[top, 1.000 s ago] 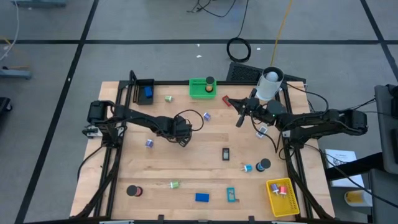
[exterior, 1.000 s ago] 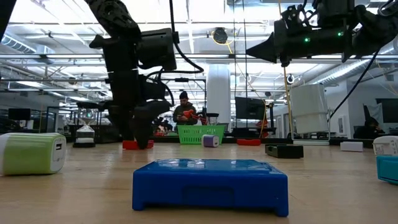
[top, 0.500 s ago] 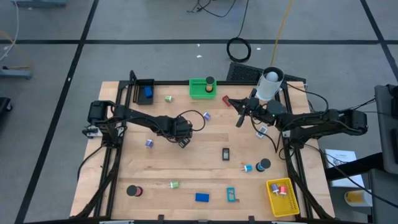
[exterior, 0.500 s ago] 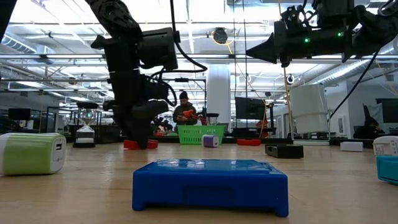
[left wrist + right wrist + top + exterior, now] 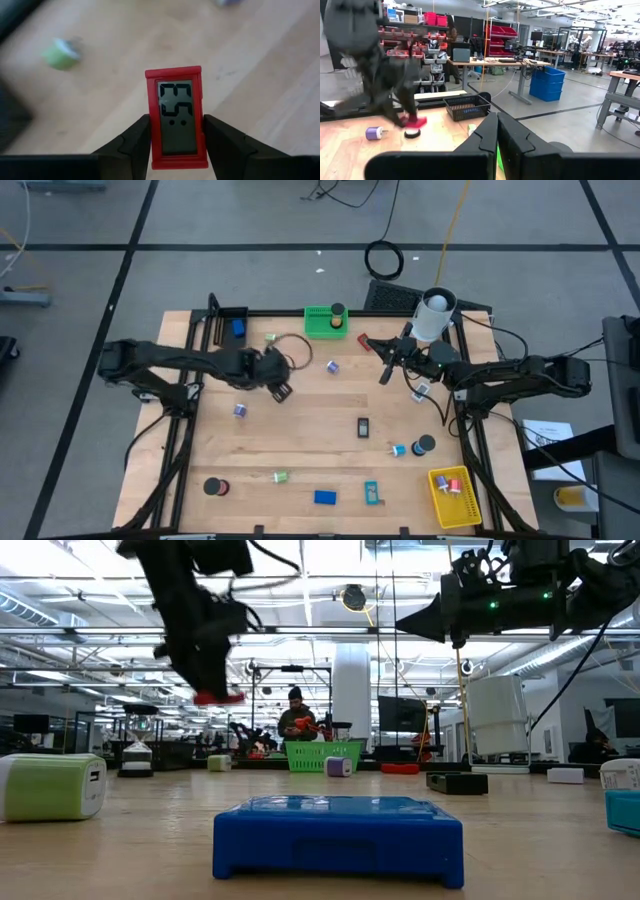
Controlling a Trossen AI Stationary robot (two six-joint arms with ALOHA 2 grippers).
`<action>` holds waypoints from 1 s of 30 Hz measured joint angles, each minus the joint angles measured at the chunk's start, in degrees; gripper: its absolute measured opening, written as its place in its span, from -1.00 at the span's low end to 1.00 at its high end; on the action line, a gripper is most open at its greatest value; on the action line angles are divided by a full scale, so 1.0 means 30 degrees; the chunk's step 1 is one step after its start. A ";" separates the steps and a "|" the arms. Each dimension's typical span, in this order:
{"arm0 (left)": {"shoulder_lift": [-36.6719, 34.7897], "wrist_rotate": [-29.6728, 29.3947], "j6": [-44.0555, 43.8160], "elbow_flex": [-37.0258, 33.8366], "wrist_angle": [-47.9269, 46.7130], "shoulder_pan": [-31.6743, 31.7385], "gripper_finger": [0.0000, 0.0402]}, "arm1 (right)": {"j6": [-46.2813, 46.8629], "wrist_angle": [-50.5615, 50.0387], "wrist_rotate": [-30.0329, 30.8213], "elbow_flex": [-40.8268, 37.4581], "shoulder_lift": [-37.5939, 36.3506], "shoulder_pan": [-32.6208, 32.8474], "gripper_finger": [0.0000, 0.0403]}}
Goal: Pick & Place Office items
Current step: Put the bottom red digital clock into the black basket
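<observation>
Overhead, table-level, two wrist cameras.

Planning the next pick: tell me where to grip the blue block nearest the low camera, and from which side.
Come straight down from above and close across the narrow width of the blue block at mid-length. It lies flat and low, so its side faces offer little height. Its long sides are parallel and free; the teal piece lies apart.

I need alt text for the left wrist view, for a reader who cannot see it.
The left gripper holds a small red digital clock between its two dark fingers, above the wooden table. A blurred green item lies on the table beyond it.
</observation>
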 joint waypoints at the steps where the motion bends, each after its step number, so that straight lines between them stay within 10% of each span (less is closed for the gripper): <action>1: -0.0694 -0.0198 0.0007 -0.0002 -0.0374 0.0247 -0.17 | 0.0000 -0.0009 0.0000 0.0000 0.0000 0.0000 -0.98; 10: -0.4530 -0.1265 0.0687 0.0022 -0.2634 0.5418 -0.17 | 0.0066 -0.0104 0.0000 0.0000 0.0000 0.0000 -0.98; 30: -0.1197 0.1224 0.4692 -0.2526 0.2984 1.6172 -0.17 | 0.0044 -0.0112 0.0000 0.0000 0.0000 0.0000 -0.98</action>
